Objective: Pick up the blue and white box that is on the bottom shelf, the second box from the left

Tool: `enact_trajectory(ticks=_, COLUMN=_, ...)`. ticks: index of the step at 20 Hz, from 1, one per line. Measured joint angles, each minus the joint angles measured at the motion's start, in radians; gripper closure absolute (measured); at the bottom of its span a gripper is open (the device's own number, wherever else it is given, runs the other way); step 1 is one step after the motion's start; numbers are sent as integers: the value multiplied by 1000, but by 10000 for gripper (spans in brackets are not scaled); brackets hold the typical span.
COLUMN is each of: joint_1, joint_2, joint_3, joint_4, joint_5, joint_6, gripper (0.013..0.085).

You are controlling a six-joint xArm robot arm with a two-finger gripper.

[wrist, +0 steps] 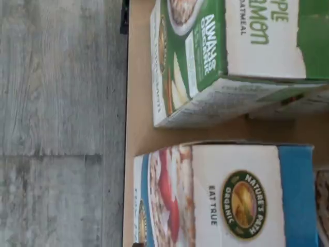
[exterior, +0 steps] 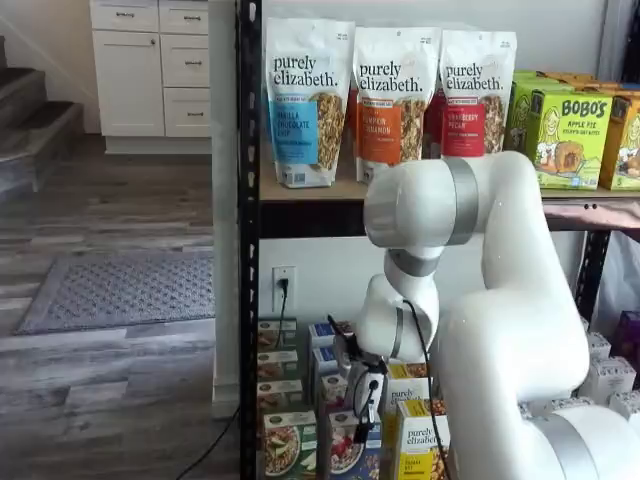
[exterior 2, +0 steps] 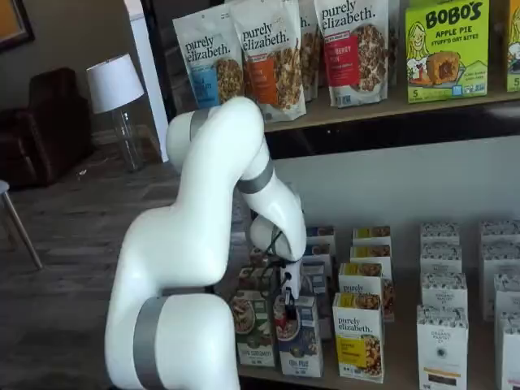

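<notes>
One blue and white box [exterior 2: 297, 345] just below jaws (spread wide).

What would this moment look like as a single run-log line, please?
phase: approach | gripper: above blue and white box, nothing held | box: upright on bottom shelf | neighbour: green-and-white box

The white arm bends downward, its hand [exterior: 362, 398] pointing down, fingers spread wide.
</notes>
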Motion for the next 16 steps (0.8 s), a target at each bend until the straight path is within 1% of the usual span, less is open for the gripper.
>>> enact_trajectory(ticks=1, joint_1=-2, joint_2=3, joint_3=-5, joint_4=-26, joint_5=8, joint_6=22, gripper=130)
enact_trajectory(ticks=6, joint_1=-6, joint_2=12, joint_3=-19, joint_4=-124, joint_5=40, joint_6=107, gripper=130)
enact_trajectory(ticks=7, joint_1=-6, joint_2=14, joint_3=-19, joint_4=-136, joint_5=42, joint_6=118, gripper=130)
enact_trajectory(ticks=11, joint_1=-3, joint_2=19, joint_3=-19, joint_4=-162, joint_5=47, joint_6=144, gripper=130)
enact_trajectory(ticks=16, joint_1=1, joint_2=22, joint_3=-17, joint_4=-179, joint_5=48, joint_6=163, gripper=130)
